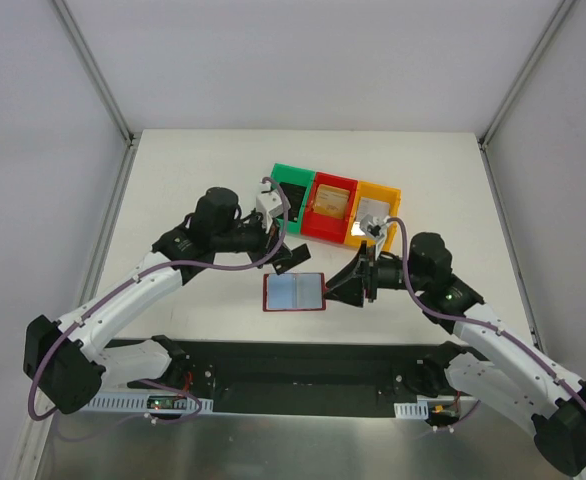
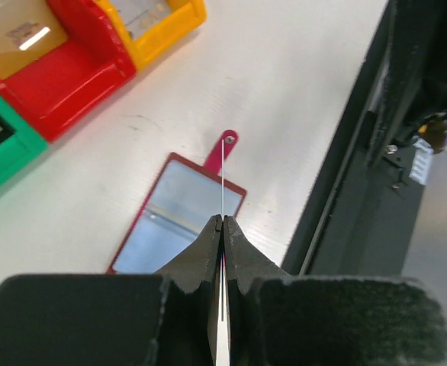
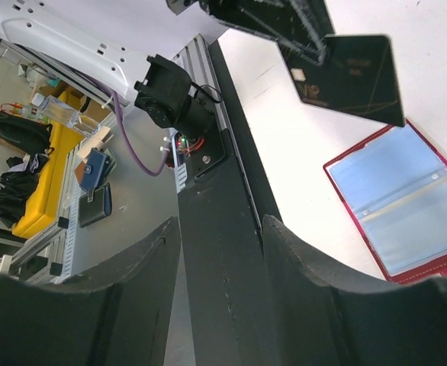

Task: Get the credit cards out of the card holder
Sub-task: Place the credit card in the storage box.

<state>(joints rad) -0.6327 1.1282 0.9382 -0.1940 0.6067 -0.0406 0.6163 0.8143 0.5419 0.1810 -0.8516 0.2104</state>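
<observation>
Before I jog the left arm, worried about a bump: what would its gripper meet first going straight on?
Probably the open card holder, lying just beyond the left gripper, which is shut on a black card; depth is unclear.

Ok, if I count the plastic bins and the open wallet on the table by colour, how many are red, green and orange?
Red: 2, the red plastic bin and the flat red bifold card holder, lying open.
Green: 1, the green plastic bin.
Orange: 1, the orange plastic bin.
Total: 4.

The table (image 1: 173,200) is carrying the open card holder (image 1: 294,292), with a green bin (image 1: 285,169), red bin (image 1: 335,177) and orange bin (image 1: 381,186) sitting beyond
</observation>
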